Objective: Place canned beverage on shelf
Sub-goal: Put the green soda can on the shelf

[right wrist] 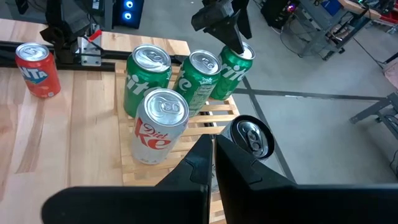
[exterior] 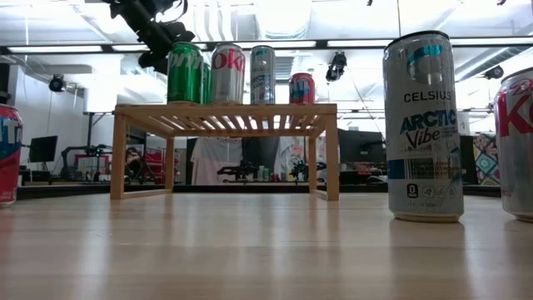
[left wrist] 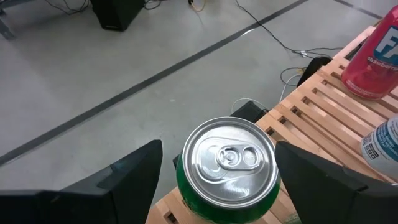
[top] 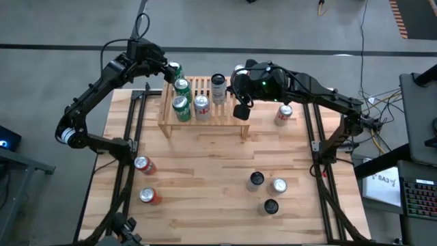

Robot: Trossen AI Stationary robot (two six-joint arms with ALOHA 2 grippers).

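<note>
The left gripper is hovering with its jaws spread wide, a green can standing upright between them, untouched, at the corner of the wooden shelf. The right gripper is hanging over the shelf, jaws pressed together and empty, with a black-topped can just beyond them.

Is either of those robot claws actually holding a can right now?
No firm hold shows. The left gripper stands open astride a green can at the shelf corner; the right gripper is shut, empty.
</note>
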